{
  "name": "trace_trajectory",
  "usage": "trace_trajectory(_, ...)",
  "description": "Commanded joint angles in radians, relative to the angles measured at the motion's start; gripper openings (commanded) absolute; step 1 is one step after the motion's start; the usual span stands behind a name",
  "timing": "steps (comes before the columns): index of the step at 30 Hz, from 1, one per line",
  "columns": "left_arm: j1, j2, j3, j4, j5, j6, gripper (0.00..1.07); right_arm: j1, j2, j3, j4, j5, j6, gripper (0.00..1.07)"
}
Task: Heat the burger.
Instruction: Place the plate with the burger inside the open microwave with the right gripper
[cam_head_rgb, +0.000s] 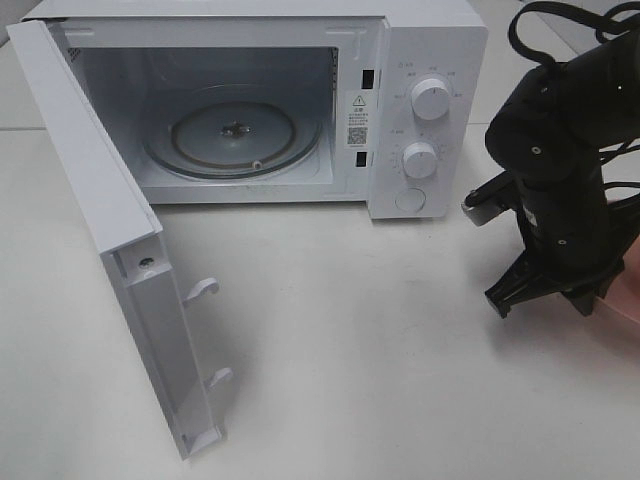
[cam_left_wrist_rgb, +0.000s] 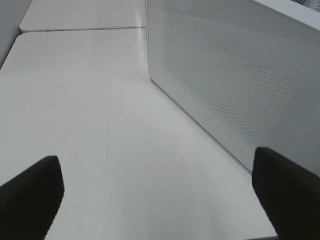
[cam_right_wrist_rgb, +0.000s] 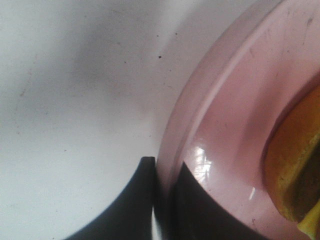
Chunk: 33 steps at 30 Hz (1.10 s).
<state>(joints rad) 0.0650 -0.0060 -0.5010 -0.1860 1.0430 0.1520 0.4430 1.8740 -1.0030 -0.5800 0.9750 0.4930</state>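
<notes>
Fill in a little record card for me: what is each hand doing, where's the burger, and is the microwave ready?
Microwave: door swung open, glass turntable bare
Burger: on the pink plate, outside, right of the microwave
Right hand: shut on the plate's rim
Left hand: open, holding nothing, beside the microwave's perforated door
Stage: burger not yet inside
</notes>
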Motion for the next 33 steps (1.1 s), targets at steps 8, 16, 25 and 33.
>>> trace_trajectory(8,-0.005,-0.019,0.003,-0.002,-0.004,0.0,0.96,0.069,-0.123,0.073,-0.09,0.064,0.004,0.0)
trace_trajectory(16,-0.005,-0.019,0.003,-0.002,-0.004,0.0,0.96,0.113,-0.259,0.206,-0.085,0.053,0.016,0.0)
trace_trajectory(25,-0.005,-0.019,0.003,-0.002,-0.004,0.0,0.96,0.184,-0.384,0.286,-0.09,0.058,0.015,0.0)
trace_trajectory(33,-0.005,-0.019,0.003,-0.002,-0.004,0.0,0.96,0.26,-0.469,0.319,-0.092,0.088,0.012,0.0)
